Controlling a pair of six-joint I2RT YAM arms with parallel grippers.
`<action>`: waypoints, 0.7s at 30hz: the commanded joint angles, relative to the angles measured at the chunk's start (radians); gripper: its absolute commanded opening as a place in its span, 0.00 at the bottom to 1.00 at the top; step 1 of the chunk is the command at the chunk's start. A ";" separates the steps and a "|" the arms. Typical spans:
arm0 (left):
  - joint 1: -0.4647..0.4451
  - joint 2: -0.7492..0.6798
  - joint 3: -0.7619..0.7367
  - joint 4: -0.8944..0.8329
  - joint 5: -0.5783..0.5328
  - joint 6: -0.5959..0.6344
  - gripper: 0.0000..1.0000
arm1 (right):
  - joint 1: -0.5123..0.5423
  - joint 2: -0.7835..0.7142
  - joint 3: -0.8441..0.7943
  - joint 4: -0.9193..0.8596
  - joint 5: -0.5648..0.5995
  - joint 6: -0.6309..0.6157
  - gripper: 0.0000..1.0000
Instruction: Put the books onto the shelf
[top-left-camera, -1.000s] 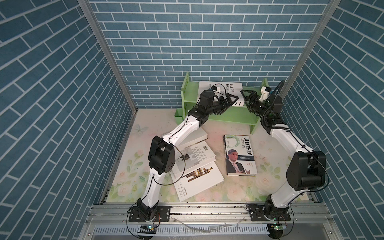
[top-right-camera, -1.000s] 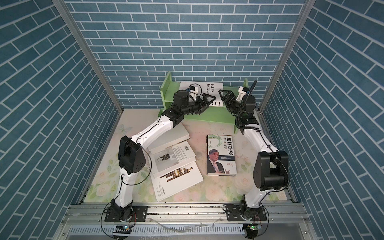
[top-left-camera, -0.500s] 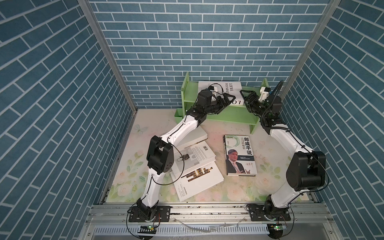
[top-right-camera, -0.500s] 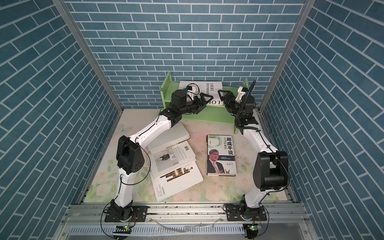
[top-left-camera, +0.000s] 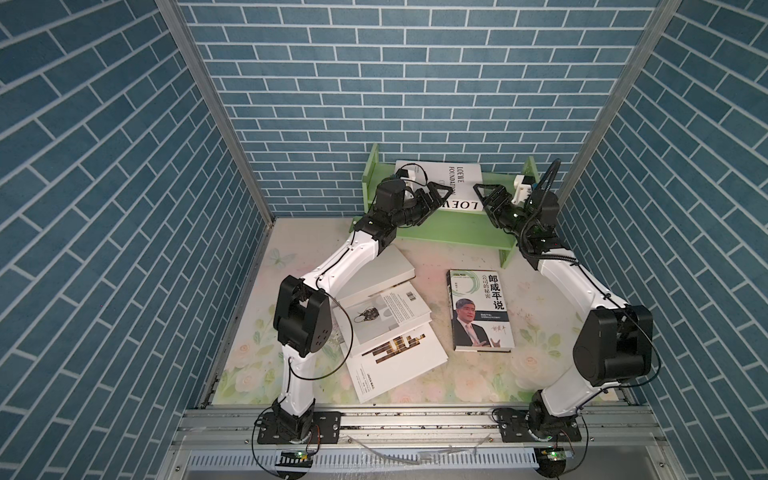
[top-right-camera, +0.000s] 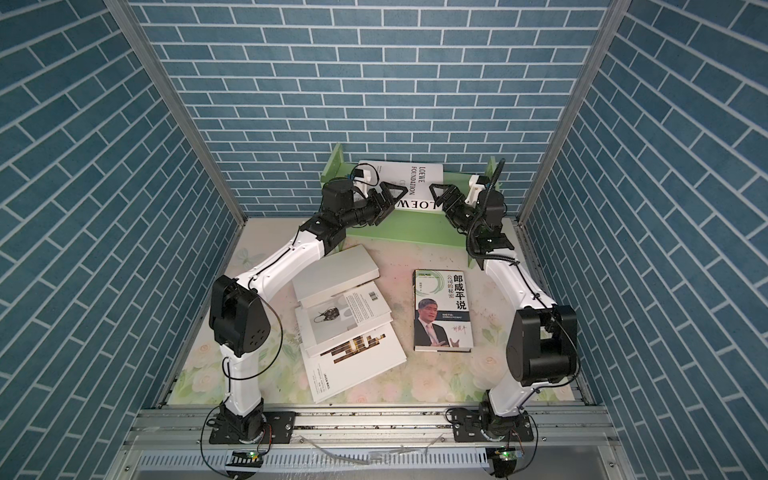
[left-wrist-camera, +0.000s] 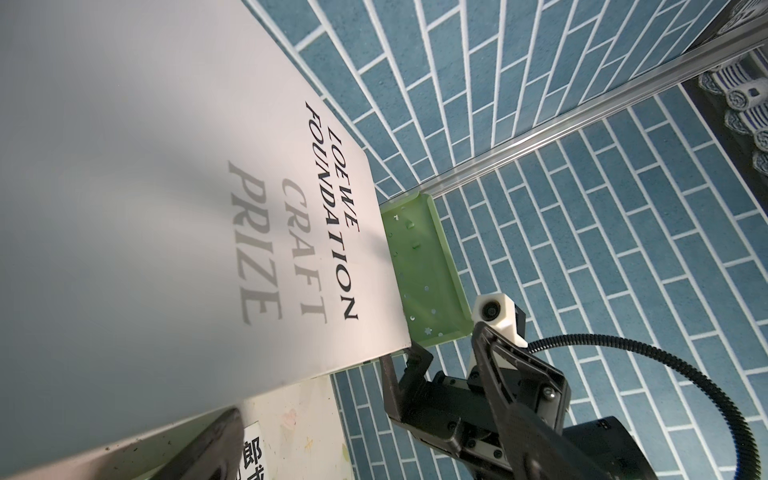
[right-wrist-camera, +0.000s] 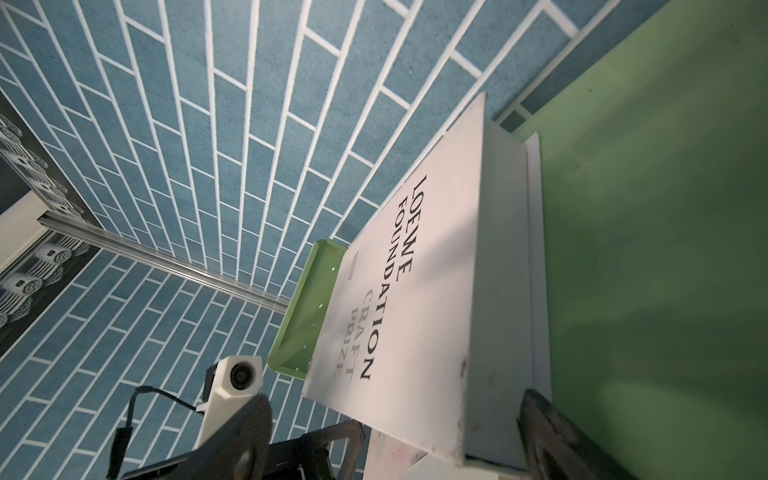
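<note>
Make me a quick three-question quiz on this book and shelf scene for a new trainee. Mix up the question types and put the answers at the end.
1. True or false: the LOEWE book stands upright on the shelf.
2. Count: how many books lie on the table, off the shelf?
3. Pick one: the left hand and right hand are (a) both shut on a book on the table, (b) both open, one at each side of the LOEWE book, (c) both parked low by the front rail.

Key: 1 false, it lies flat; 2 four; 3 b.
</note>
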 joint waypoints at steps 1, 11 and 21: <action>0.004 -0.031 -0.018 0.006 -0.015 0.039 1.00 | 0.004 -0.044 0.004 -0.035 0.015 -0.055 0.93; 0.021 -0.012 0.016 -0.017 -0.016 0.060 1.00 | 0.005 -0.041 0.012 -0.041 0.012 -0.055 0.93; 0.024 0.010 0.046 -0.015 -0.015 0.060 1.00 | 0.004 -0.041 0.012 -0.049 0.008 -0.060 0.93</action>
